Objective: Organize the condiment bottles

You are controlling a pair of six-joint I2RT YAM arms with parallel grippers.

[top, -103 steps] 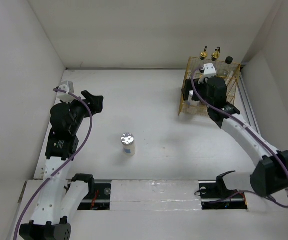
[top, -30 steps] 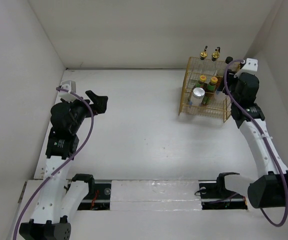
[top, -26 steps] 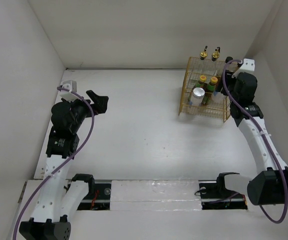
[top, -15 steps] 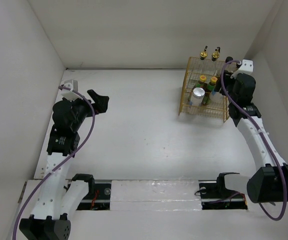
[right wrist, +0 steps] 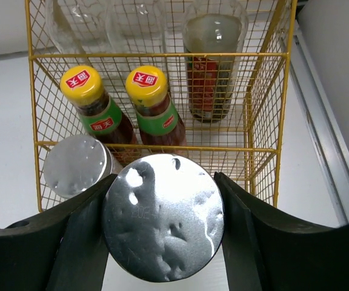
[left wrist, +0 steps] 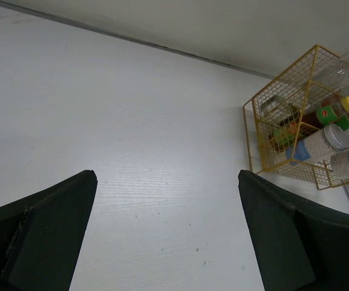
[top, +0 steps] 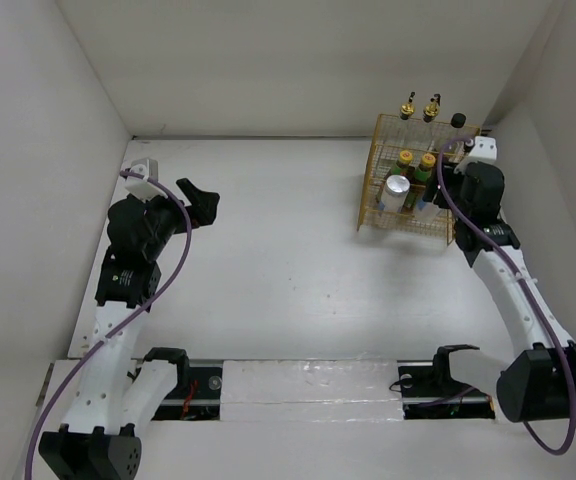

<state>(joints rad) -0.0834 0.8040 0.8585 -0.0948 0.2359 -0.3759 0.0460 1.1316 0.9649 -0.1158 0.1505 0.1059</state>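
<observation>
Not much you can actually read here: both yellow caps (right wrist: 82, 83) carry white characters on red, too small to make out, and the nearest jar (right wrist: 162, 216) has faint stamped digits on its lid, illegible.

Inside the basket (right wrist: 265, 121), tall bottles (right wrist: 214, 54) stand rearmost, small bottles (right wrist: 153, 97) midway, a jar (right wrist: 74, 165) frontmost left.

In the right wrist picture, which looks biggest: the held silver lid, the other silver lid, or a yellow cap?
1. Held lid, though it's nearest the camera, so that's unsure.
2. Other lid.
3. Yellow cap.
</observation>
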